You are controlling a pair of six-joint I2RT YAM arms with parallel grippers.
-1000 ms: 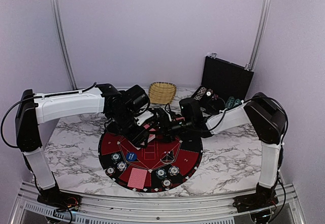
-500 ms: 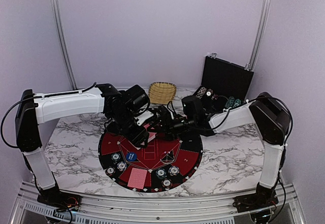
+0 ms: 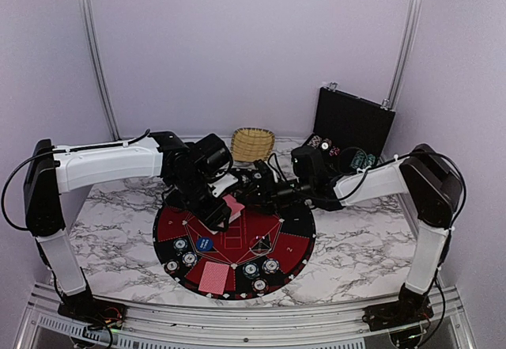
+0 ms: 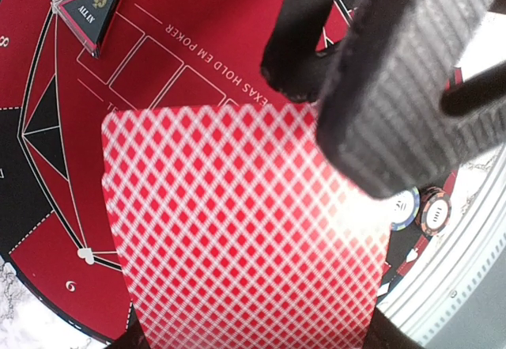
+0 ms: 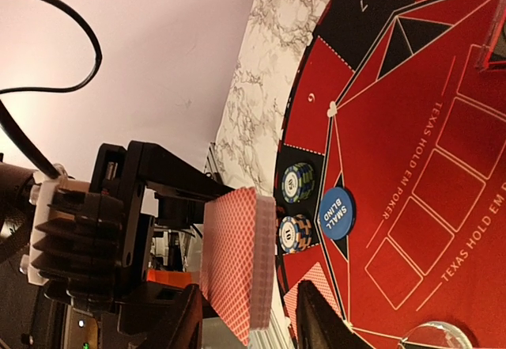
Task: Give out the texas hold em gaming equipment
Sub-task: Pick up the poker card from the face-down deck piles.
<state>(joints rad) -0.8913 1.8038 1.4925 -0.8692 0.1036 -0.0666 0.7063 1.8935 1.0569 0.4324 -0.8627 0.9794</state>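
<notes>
- Deck of red-backed cards: clamped in the left gripper, held over the far side of the round mat.
- Right gripper: fingers apart, astride the deck's free edge, with a gap showing beside it.
- Chip stacks and blue button disc: lying on the mat's near half.
- Mat: on the marble tabletop.

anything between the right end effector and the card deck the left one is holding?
Nothing visible. In the right wrist view the red-backed deck sits straight ahead of the open right end effector, held above the mat by the left end effector. No chip or button lies between.
</notes>
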